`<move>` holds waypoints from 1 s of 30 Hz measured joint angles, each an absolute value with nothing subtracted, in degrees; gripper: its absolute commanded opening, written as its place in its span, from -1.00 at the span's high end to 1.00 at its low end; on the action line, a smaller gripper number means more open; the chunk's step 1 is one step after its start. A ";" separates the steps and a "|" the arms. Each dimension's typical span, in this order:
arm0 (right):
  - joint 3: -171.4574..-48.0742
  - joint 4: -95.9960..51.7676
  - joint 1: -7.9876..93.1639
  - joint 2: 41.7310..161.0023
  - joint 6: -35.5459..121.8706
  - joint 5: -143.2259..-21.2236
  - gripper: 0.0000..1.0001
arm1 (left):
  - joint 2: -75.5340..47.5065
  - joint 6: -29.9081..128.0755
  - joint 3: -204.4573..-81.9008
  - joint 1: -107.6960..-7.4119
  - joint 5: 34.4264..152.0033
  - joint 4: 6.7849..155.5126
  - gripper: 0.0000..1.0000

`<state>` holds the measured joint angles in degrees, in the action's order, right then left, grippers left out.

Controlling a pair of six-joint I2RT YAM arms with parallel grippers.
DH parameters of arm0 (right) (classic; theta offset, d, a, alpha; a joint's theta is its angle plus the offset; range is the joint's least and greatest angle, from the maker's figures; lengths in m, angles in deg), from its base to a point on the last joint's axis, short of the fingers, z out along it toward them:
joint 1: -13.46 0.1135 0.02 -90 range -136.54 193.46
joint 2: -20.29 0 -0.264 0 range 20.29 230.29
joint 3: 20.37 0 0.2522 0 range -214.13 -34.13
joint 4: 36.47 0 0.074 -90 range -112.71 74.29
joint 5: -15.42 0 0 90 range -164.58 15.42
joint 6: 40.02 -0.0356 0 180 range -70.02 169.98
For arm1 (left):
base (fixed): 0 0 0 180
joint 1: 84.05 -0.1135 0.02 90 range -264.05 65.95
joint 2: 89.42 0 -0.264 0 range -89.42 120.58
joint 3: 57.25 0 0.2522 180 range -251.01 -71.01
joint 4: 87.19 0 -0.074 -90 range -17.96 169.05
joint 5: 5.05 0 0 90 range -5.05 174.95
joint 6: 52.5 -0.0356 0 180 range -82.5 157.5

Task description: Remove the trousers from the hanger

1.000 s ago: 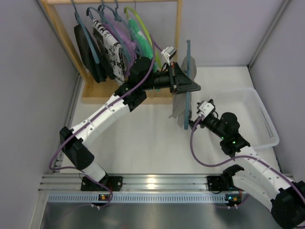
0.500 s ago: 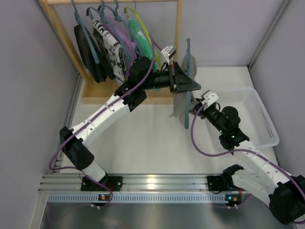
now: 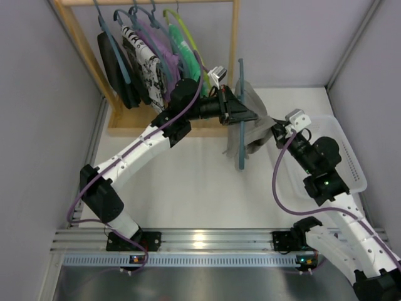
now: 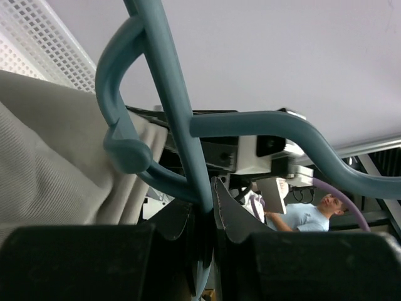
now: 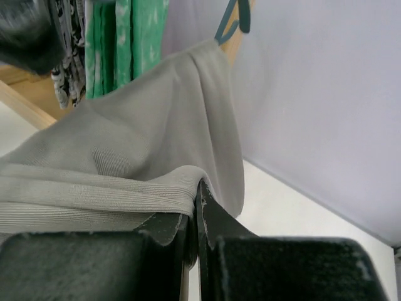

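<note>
The teal hanger (image 3: 240, 75) stands on edge above the table, and my left gripper (image 3: 245, 113) is shut on its bar. In the left wrist view the hanger's bar (image 4: 182, 125) runs down between the black fingertips (image 4: 235, 216) of the left gripper (image 4: 207, 213). The grey trousers (image 3: 258, 135) hang over the hanger and stretch to the right. My right gripper (image 3: 277, 133) is shut on their ribbed edge. In the right wrist view the trousers (image 5: 144, 144) fold into the right gripper (image 5: 195, 200), with the hanger's end (image 5: 232, 22) behind.
A wooden rack (image 3: 234, 37) at the back left carries several hangers with clothes (image 3: 150, 56). A white perforated basket (image 3: 343, 157) sits at the right, under my right arm. Grey walls close in both sides.
My right gripper has risen and shut on the trousers. The hanger has shifted slightly left in the left gripper.
</note>
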<state>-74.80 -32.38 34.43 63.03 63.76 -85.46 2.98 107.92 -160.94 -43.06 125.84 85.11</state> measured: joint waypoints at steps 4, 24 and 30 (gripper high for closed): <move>-77.29 -29.85 33.17 62.28 63.76 -86.05 1.00 | 2.87 107.81 -159.45 -43.69 125.86 86.18 1.00; -102.84 -25.52 29.41 65.85 59.85 -84.15 1.00 | -1.28 104.38 -152.02 -43.89 127.65 89.15 1.00; -108.57 -27.27 29.41 68.10 60.74 -82.05 1.00 | -3.84 103.35 -149.20 -43.89 127.85 89.42 1.00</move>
